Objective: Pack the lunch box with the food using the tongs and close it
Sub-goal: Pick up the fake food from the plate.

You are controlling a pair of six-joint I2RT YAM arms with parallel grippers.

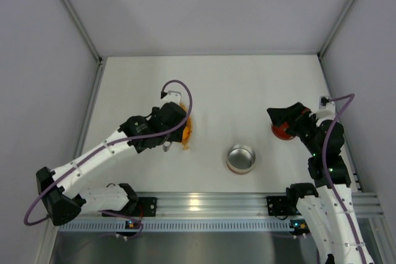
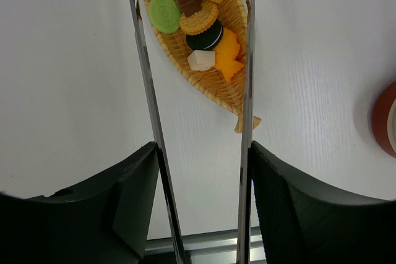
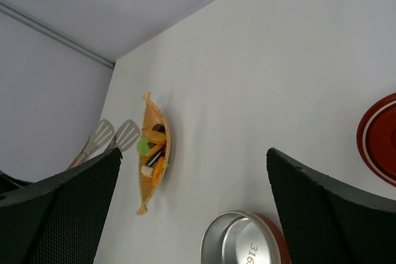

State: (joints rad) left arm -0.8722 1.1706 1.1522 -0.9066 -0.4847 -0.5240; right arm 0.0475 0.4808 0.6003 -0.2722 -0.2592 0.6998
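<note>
The left gripper [image 2: 203,149] is gripping the tongs [image 2: 150,109], its two dark fingers pressing in on the slim metal arms from outside, and the arms are standing apart in a half-open V. The tongs are reaching out over a boat-shaped woven basket [image 2: 213,88] on the white table [image 1: 247,85]. One arm is running along the basket's left side and the other is crossing its right rim. The food [image 2: 198,20] is all lying in that basket: a green round piece [image 2: 163,14], tan biscuits, dark pieces and orange-yellow ones. The lunch box [image 1: 241,158] is sitting open and empty near the front edge, between the two arms and well apart from the basket. Its red lid [image 3: 380,134] is lying on the table off to the right. The right gripper [image 3: 193,153] is hovering above the lid with its fingers spread wide, grasping nothing.
</note>
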